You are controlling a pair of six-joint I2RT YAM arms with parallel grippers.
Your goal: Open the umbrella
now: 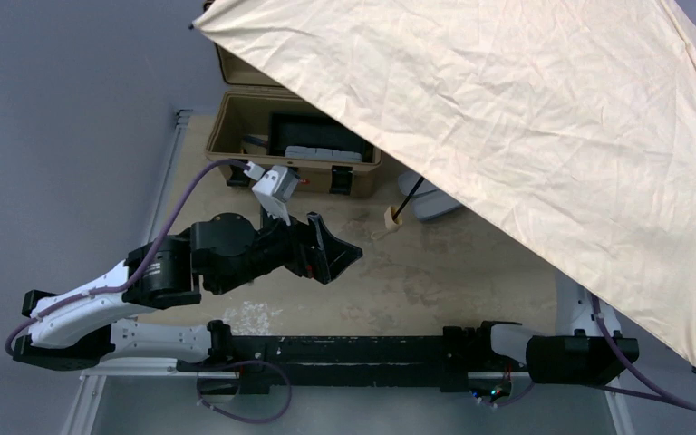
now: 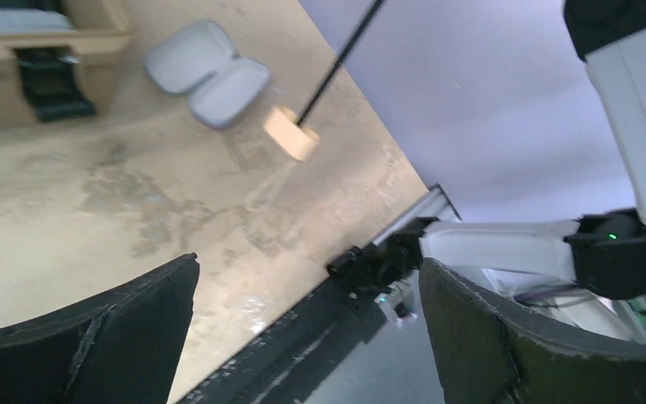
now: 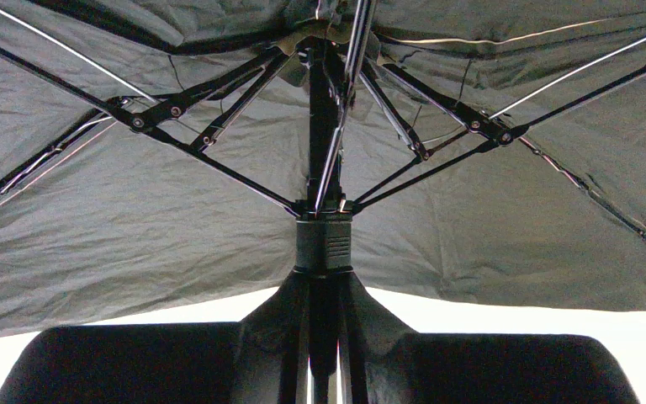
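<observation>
The umbrella (image 1: 526, 136) spans the right side of the table (image 1: 435, 281), with its handle (image 1: 388, 218) near centre. The toolbox (image 1: 227, 136) stands at the far edge. The hard case (image 1: 435, 208) lies just right of it, partly under the umbrella.

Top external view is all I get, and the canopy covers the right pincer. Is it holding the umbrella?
Observer: Yes. The right wrist view shows the right pincer shut on the shaft of the umbrella, next to the runner.
Operator: Is it fully open underneath?
Observer: No, the ribs are still bent at their joints.
Operator: And the other arm?
Observer: Its wrist view shows the left pincer wide open with nothing in it; the tan handle sits ahead, untouched.
</observation>
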